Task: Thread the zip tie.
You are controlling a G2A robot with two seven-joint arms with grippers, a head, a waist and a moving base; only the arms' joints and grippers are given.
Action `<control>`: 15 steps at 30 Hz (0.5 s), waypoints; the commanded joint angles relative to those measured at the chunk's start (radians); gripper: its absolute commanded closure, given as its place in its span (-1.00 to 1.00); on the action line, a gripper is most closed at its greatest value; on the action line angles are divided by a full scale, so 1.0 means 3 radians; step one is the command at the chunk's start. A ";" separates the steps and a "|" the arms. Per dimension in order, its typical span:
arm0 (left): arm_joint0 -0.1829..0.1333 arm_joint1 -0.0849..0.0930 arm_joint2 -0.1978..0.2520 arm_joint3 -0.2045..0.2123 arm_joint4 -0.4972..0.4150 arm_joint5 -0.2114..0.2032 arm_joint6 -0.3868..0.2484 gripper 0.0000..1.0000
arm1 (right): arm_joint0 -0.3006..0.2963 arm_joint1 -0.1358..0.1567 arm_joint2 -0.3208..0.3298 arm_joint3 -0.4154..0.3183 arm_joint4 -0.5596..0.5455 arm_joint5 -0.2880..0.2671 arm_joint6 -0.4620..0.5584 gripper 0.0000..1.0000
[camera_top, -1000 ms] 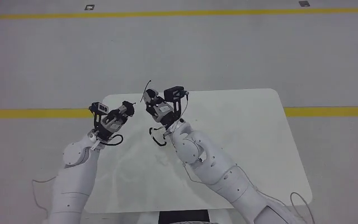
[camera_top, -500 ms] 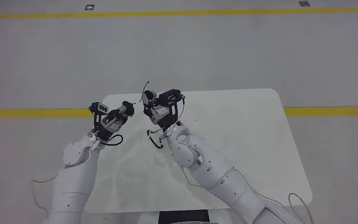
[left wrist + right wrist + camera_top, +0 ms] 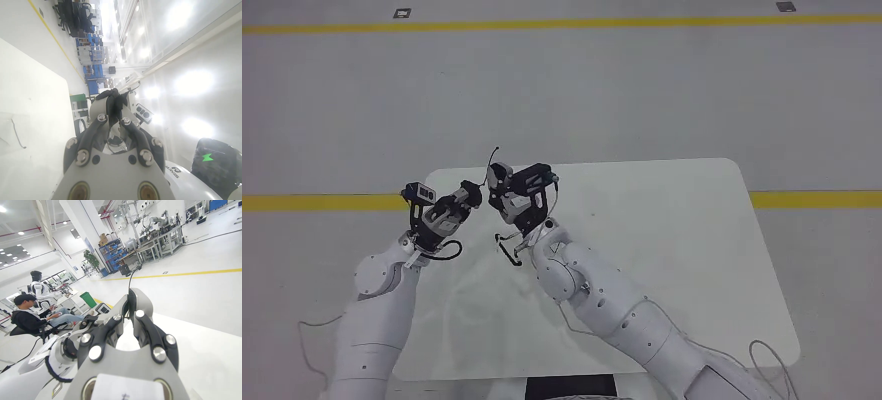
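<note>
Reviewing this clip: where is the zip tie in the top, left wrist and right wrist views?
Top view: the zip tie is a thin black strand rising from the right gripper, near the table's far left corner.
Left wrist view: something dark sits between the left gripper fingertips; I cannot tell if it is the tie.
Right wrist view: the strand sticks out past the shut fingertips.
Shared landmark: the white table.

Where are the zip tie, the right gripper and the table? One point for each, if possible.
zip tie (image 3: 129, 283), right wrist view: thin black strap above the fingertips.
right gripper (image 3: 130, 296), right wrist view: midway between its fingertips.
table (image 3: 672, 230), top view: bare part of the white top.
</note>
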 commanded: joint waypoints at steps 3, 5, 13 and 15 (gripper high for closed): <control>0.0000 0.0000 0.0000 0.0000 0.0000 0.0000 0.0000 1.00 | 0.0009 -0.0023 0.0002 0.0035 -0.0028 -0.0004 -0.0010 1.00; 0.0000 0.0000 0.0000 0.0000 0.0000 0.0000 0.0000 1.00 | 0.0011 -0.0034 0.0004 0.0052 -0.0050 0.0008 -0.0015 1.00; 0.0000 0.0000 0.0000 0.0000 0.0000 0.0000 0.0000 1.00 | -0.0003 -0.0069 0.0032 0.0085 -0.0108 0.0026 -0.0023 1.00; 0.0000 0.0000 0.0000 0.0000 0.0000 0.0000 0.0000 1.00 | -0.0014 -0.0076 0.0042 0.0085 -0.0125 0.0029 -0.0027 1.00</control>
